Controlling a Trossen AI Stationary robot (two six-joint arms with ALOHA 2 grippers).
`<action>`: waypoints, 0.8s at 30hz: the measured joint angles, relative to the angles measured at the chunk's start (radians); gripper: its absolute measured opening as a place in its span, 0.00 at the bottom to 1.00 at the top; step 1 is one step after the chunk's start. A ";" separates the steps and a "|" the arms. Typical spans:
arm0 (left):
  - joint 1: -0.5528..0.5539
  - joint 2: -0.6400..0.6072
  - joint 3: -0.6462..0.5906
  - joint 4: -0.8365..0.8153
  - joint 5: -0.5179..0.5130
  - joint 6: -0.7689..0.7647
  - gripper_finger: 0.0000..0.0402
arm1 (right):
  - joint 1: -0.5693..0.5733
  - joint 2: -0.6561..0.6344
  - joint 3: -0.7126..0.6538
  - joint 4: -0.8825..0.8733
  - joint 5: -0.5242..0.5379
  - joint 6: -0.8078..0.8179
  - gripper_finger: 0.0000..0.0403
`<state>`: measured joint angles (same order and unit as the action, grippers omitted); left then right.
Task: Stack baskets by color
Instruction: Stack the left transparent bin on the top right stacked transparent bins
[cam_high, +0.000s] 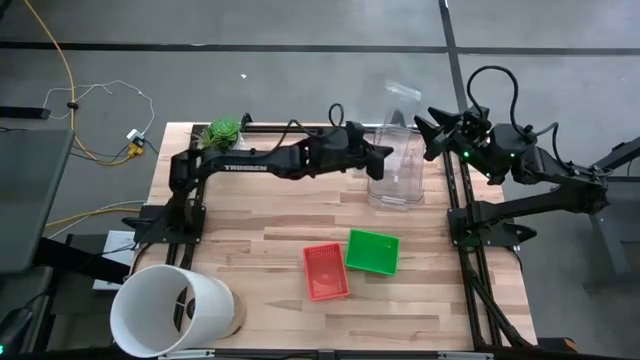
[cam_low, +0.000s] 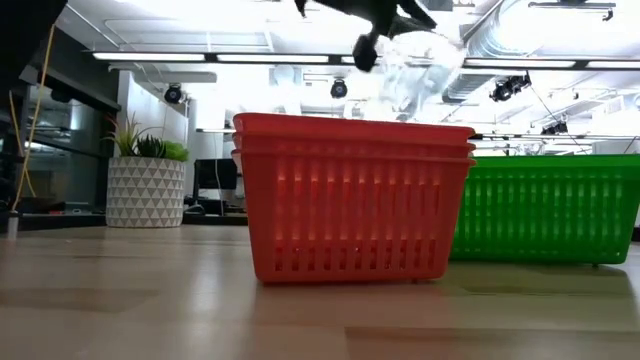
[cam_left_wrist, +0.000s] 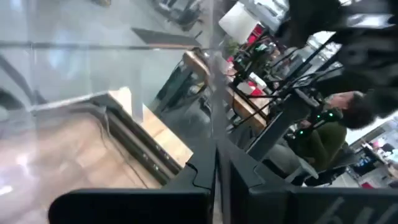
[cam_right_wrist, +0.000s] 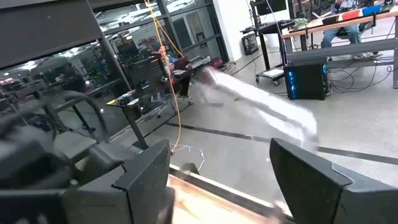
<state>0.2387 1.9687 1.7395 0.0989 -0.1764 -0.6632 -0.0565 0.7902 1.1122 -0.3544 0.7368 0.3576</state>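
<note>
Red plastic mesh marks the stack of red baskets, which is seen on the wooden table near its front edge — in the low view at least three nested rims can be counted. Just beside it, on the side of the right arm, a green basket is set down; the two appear to touch or nearly touch at one corner. How many green baskets are nested cannot be told.

A clear plastic bin is held above the far part of the table. The left gripper is pressed together on the wall of this bin; in the left wrist view the transparent wall is seen pinched between the dark fingers. The right gripper is raised just beside the bin's far corner, its fingers spread wide, with nothing seen between them.

A large white bucket lies on its side at the near corner on the left arm's side, and a small green plant is placed at the far edge.
</note>
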 joint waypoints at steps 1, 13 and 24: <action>-0.003 0.011 0.000 0.006 0.000 -0.014 0.00 | 0.000 0.000 0.000 0.001 0.000 0.000 0.65; -0.032 0.101 -0.002 0.025 0.015 -0.067 0.00 | 0.000 0.000 0.000 0.008 0.000 0.000 0.65; -0.014 0.091 -0.001 -0.145 0.046 0.029 0.00 | 0.000 0.000 0.000 0.008 -0.005 0.000 0.65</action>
<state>0.2242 2.0601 1.7390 -0.0462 -0.1303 -0.6346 -0.0563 0.7902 1.1122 -0.3466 0.7322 0.3573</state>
